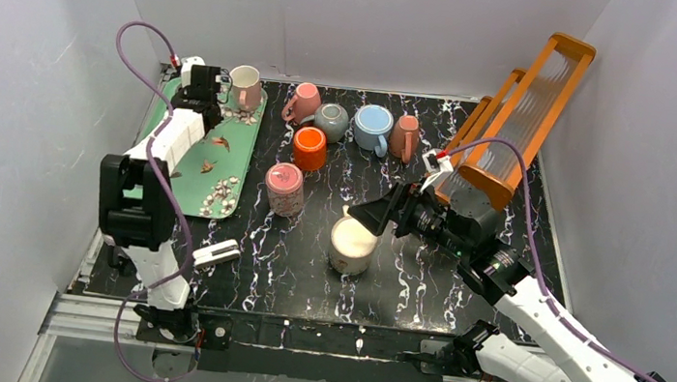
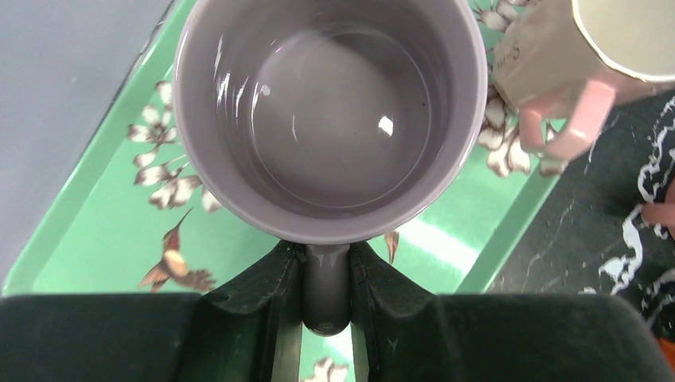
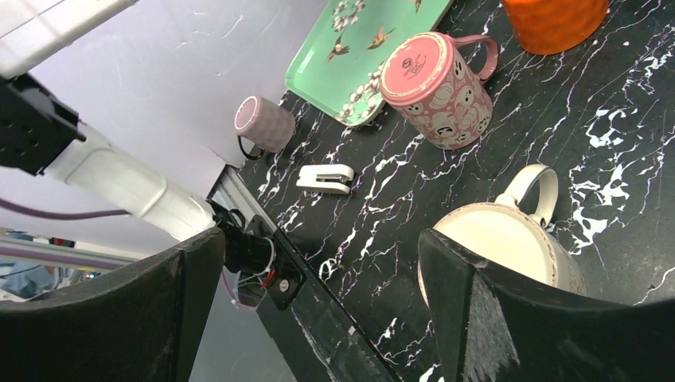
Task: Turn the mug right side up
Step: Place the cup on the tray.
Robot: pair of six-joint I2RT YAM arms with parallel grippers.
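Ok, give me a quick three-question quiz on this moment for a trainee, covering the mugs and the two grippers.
1. True or false: the left gripper is shut on the handle of the purple mug.
2. Which one stands nearest the open right gripper? A) the cream mug B) the blue mug C) the orange cup
3. Fill in: the purple mug hangs over the green ____.

Key: 1 true; 2 A; 3 tray.
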